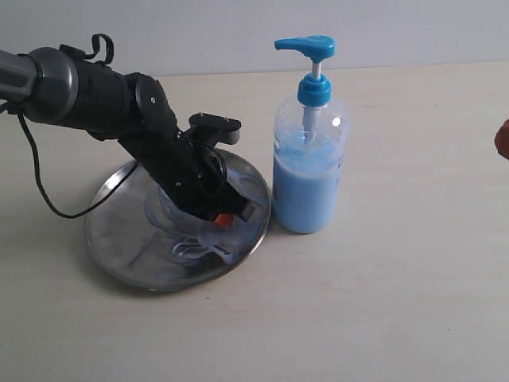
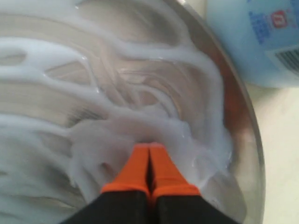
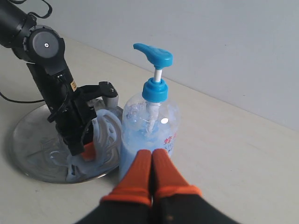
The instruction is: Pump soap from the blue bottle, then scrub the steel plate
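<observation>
soap (image 2: 100, 156): pale blue-white film, thickest in a smeared pool right around the tips of the left pincer, with swirled streaks spreading out from there over the metal.
left pincer (image 2: 149, 146): narrowed fully, the two orange fingertips (image 2: 135, 170) pressed flat against each other with nothing between them; the tips are set down into the soap pool on the right part of the plate.
left arm (image 1: 95, 95): black and grey, comes in from the far left and slopes down to the plate; a black cable (image 1: 44, 183) hangs from it and loops over the table left of the plate.
steel plate (image 1: 119, 231): round, shallow and shiny, lying flat on the table left of centre; the streaks cover mostly its right and near parts, and the left part shows barer metal.
blue bottle (image 1: 306, 179): upright on the table just beside the plate's right rim; whether it touches the rim cannot be told. clear body, more than half full of light blue liquid, blue collar and pump head on top, spout pointing left.
right pincer (image 3: 152, 153): narrowed fully, orange tips together and holding nothing; in the right wrist view it points toward the lower part of the bottle.
table (image 1: 398, 302): pale beige and plain, bare to the right of and nearer than the bottle.
wall (image 1: 238, 32): light grey, along the far edge of the table.
</observation>
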`<control>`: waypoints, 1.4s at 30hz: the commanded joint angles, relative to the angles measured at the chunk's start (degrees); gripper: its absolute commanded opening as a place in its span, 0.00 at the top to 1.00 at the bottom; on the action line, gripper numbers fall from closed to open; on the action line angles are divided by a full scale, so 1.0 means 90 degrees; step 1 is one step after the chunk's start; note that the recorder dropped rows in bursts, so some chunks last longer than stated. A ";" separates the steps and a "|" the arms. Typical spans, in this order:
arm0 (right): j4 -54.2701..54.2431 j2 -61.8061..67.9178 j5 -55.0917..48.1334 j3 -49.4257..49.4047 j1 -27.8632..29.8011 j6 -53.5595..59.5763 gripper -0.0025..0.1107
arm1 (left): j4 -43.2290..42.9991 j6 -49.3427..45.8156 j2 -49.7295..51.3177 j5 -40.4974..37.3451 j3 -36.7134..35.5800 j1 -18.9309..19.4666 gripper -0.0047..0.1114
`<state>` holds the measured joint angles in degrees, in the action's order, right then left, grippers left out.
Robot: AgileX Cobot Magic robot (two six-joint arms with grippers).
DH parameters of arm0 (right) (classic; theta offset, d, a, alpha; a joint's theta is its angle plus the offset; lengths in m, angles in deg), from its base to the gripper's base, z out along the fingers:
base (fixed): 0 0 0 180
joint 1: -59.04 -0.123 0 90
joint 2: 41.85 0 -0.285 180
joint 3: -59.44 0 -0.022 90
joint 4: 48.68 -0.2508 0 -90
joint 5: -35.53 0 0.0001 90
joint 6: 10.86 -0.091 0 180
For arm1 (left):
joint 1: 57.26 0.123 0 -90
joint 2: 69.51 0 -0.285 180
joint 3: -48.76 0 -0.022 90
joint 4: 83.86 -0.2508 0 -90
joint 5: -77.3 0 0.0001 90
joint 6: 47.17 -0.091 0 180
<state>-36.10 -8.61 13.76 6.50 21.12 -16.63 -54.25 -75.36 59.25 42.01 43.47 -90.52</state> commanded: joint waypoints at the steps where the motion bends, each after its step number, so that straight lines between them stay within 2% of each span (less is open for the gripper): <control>1: 0.0007 0.0004 0.0012 -0.0048 -0.0006 0.0017 0.98 | 0.0000 -0.0488 0.0229 -0.0607 -0.0124 -0.0089 0.96; 7: 0.0007 0.0004 0.0012 -0.0048 -0.0006 0.0017 0.98 | -0.0158 -0.0364 0.0229 0.0278 -0.0124 -0.0089 0.96; 12: 0.0007 0.0004 0.0012 -0.0048 -0.0006 0.0017 0.98 | -0.0433 0.0380 0.0229 0.0915 -0.0124 -0.0089 0.96; 19: 0.0007 0.0004 -0.0014 -0.0056 -0.0006 0.0017 0.98 | -0.0312 0.0486 0.0229 0.0089 -0.0124 -0.0114 0.96; 25: 0.0007 0.0004 -0.0046 -0.0056 -0.0006 0.0017 0.98 | 0.0285 -0.0174 0.0229 -0.0722 -0.0124 -0.0128 0.96; 31: 0.0007 0.0004 -0.0091 -0.0056 -0.0006 0.0017 0.98 | 0.0249 -0.0052 0.0162 -0.0742 -0.0124 -0.0041 0.96; 42: 0.0007 0.0004 -0.0091 -0.0056 -0.0006 0.0017 0.98 | 0.0093 0.0411 -0.0912 -0.0532 -0.0124 0.0609 0.96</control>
<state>-36.10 -8.61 12.66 6.50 21.12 -16.63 -53.12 -72.61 53.86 37.29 42.35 -86.17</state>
